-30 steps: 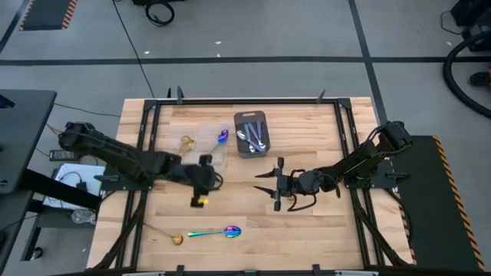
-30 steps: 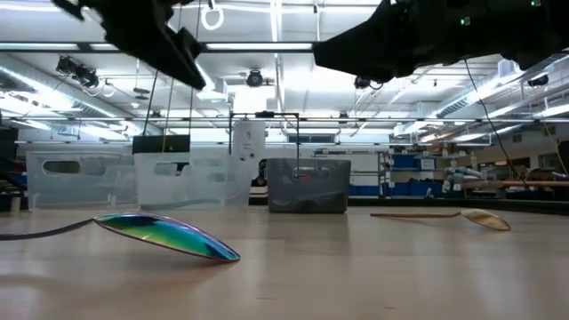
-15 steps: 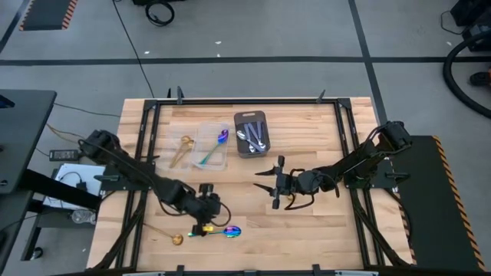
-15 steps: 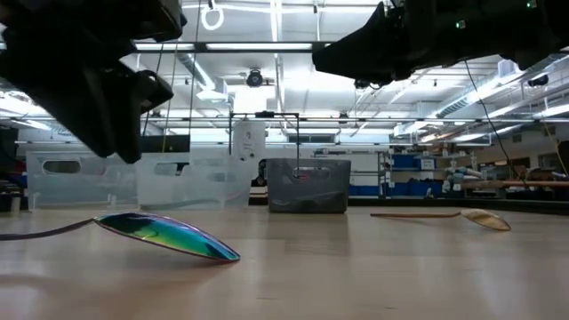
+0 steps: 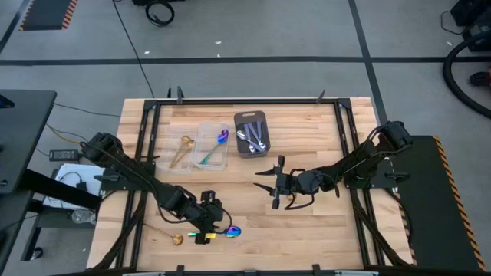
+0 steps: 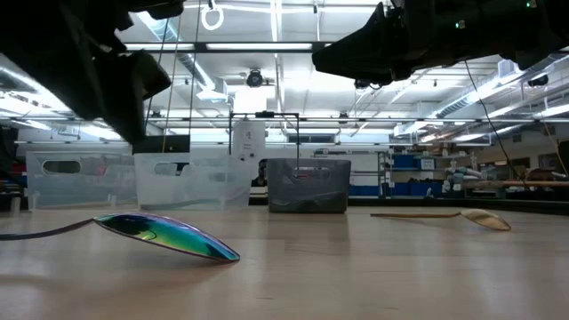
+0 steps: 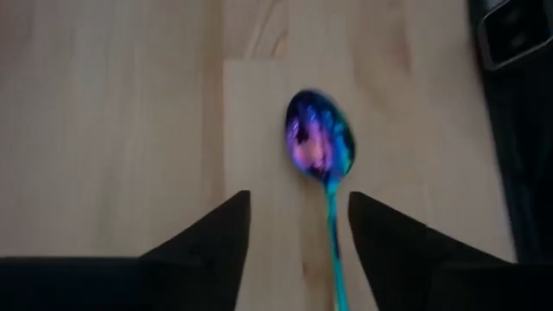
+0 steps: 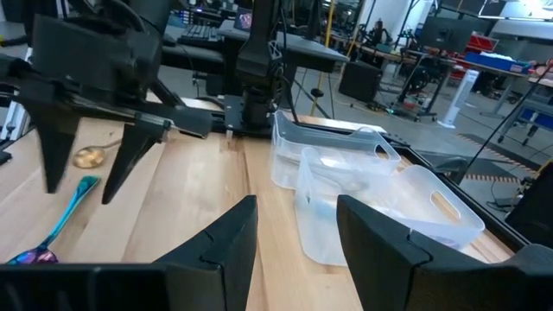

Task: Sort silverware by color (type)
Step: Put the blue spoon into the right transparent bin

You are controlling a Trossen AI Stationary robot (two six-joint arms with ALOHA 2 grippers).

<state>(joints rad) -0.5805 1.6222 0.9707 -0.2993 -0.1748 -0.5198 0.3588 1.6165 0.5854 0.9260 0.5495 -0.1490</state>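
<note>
A rainbow spoon [image 5: 231, 231] lies flat on the table near its front edge, its bowl [image 7: 319, 145] toward the right. My left gripper [image 7: 298, 207] hangs open just above it, with one finger on each side of the thin handle [image 7: 333, 250]; no finger shows as touching it. A gold spoon [image 5: 176, 238] lies to its left. One more rainbow spoon lies in a clear container [image 5: 212, 146], a gold one in another clear container [image 5: 181, 150], and silver ones in the dark tray [image 5: 252, 133]. My right gripper [image 5: 265, 188] waits open at mid-table.
The two clear containers and the dark tray stand side by side at the table's far middle. Bare wood lies between them and the three loose spoons. A black frame [image 5: 146, 153] runs around the tabletop. The right arm reaches in level from the right.
My left gripper has swung from beside the clear containers toward the table's near edge and come down. It now stands over the rainbow spoon's handle. All three loose spoons have stayed where they were.
</note>
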